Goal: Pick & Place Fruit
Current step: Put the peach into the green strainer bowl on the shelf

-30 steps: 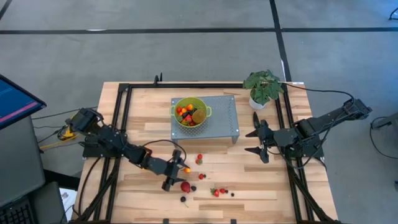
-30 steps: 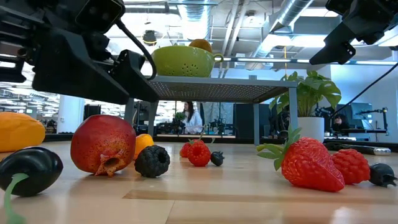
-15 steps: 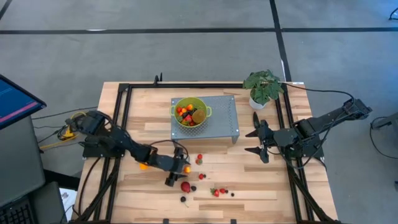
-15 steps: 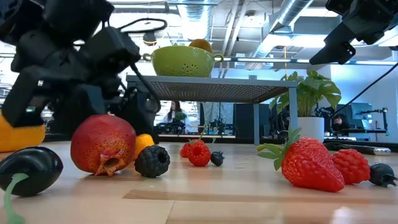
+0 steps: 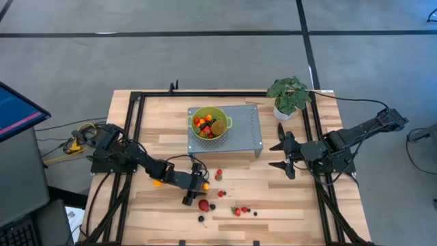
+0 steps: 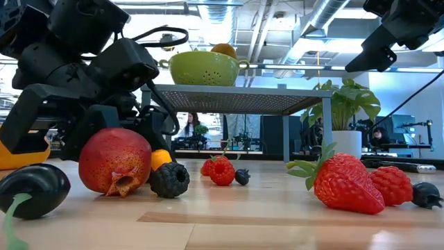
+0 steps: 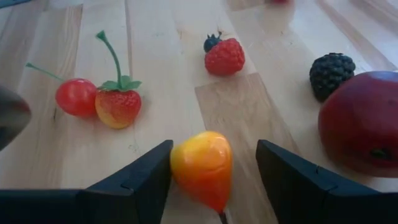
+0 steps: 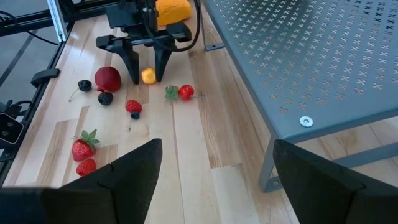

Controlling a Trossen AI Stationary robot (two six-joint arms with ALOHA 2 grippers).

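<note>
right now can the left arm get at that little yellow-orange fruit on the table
Probably yes. The left pincer is low at the table with its fingers on either side of the small yellow-orange fruit, a gap showing on only one side. The big red fruit and the blackberry sit off to one side, clear of it.

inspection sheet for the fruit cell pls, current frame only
Surface: wooden table, grey perforated stand on it.
Job's things: green colander with fruit on the stand; loose berries, a red round fruit and strawberries on the wood.
Clutter: potted plant.
Grippers: left gripper low, fingers either side of a small orange-yellow fruit, not yet clamped; right gripper open, raised beside the stand.
Cables: black leads along both arms.
Surroundings: monitor at left; a person far behind.
</note>
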